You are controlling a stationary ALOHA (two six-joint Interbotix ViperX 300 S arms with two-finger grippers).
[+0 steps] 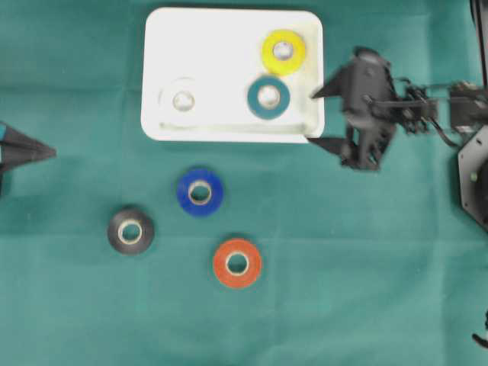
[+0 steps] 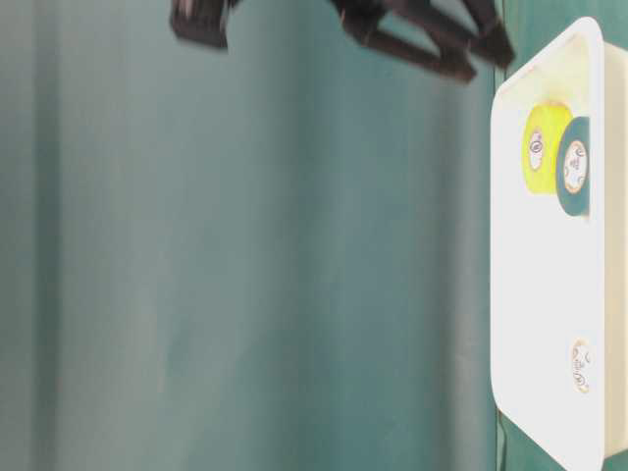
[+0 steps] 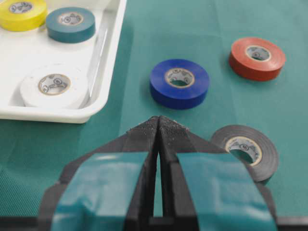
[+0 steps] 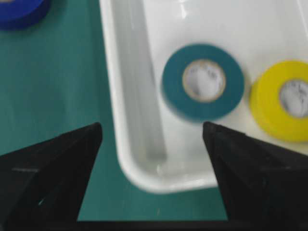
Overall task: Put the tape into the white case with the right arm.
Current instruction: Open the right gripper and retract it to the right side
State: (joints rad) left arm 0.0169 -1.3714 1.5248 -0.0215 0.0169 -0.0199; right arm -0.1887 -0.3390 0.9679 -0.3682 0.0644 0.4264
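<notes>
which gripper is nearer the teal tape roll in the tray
Right. The right gripper hangs open just beyond the shallow white plastic tray's right rim, close to the teal tape roll. The left gripper sits shut at the far left edge.

Teal-green cloth (image 1: 366,290) covers whole work surface — faint creases, even soft light, no walls visible.

Table-level view: right arm (image 2: 422,34) blurred, cut off at top edge; white case (image 2: 510,294) cropped at right.
</notes>
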